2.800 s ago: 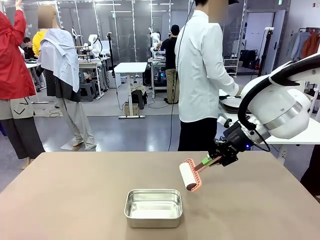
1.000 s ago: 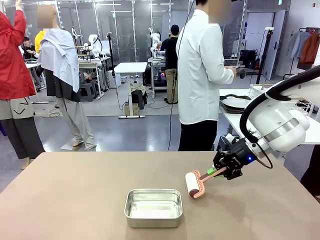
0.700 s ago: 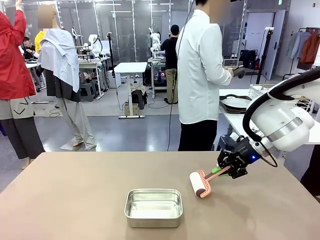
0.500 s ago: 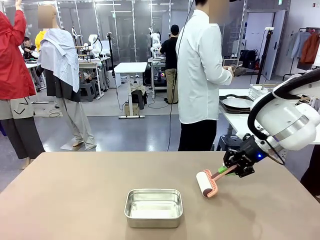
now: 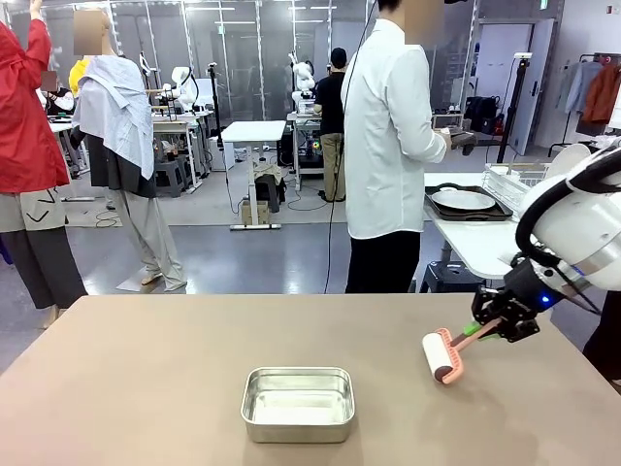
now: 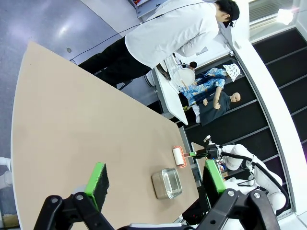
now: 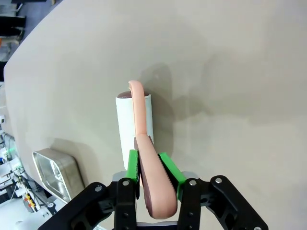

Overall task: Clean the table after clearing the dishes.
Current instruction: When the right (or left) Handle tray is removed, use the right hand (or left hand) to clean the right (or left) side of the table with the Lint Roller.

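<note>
The taupe table (image 5: 146,379) spans the front view. My right gripper (image 5: 497,327) is low over its right side, shut on the pink handle of a white lint roller (image 5: 438,357) whose drum rests on the top. In the right wrist view the green pads (image 7: 133,165) clamp the handle, with the roller (image 7: 125,124) just ahead. One of the dishes, a white plate on a dark tray (image 5: 464,201), sits on the white side table behind. My left gripper (image 6: 154,173) hangs high above the table (image 6: 72,120), open and holding nothing.
A shiny steel pan (image 5: 297,403) stands at the table's front centre, left of the roller. A person in a white shirt (image 5: 388,146) stands at the far edge, turned toward the side table. A wire rack (image 5: 519,178) sits beside the tray.
My right gripper has dragged the roller to the right across the table, away from the pan and toward the right edge. The left gripper stays open.
</note>
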Controlling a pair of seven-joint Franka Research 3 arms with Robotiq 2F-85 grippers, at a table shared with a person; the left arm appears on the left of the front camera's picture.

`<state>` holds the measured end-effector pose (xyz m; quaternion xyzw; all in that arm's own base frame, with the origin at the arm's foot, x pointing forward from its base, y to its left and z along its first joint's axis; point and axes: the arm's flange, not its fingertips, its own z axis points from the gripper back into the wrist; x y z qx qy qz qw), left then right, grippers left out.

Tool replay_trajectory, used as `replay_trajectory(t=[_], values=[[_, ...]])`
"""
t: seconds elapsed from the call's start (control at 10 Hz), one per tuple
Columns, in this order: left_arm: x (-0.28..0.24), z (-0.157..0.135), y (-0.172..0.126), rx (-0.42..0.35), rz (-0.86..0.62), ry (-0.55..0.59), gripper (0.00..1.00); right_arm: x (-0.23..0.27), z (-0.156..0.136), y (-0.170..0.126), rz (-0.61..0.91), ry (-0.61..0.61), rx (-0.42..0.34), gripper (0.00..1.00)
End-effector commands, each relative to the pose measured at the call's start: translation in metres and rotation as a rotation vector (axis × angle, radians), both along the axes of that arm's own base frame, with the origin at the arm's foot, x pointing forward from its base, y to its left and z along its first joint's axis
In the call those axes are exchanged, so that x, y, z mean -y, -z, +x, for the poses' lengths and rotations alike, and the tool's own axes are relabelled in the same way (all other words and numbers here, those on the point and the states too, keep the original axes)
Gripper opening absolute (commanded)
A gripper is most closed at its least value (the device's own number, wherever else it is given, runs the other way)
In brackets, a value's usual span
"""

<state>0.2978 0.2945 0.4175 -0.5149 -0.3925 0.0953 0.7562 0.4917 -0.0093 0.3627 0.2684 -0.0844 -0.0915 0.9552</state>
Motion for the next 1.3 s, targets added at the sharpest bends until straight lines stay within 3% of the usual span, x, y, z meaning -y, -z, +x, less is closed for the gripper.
replay_trajectory(t=[0.0,0.8,1.2], values=[[0.001,-0.004,0.000,0.028,-0.008,-0.002,1.00,0.014,-0.017,0.008,-0.124,0.037,-0.049,0.23],[0.001,-0.004,0.000,0.028,-0.008,-0.002,1.00,0.061,-0.024,-0.049,-0.353,0.032,-0.013,0.23],[0.001,-0.004,0.000,0.028,-0.008,-0.002,1.00,0.047,-0.034,-0.114,-0.498,-0.036,0.043,0.23]])
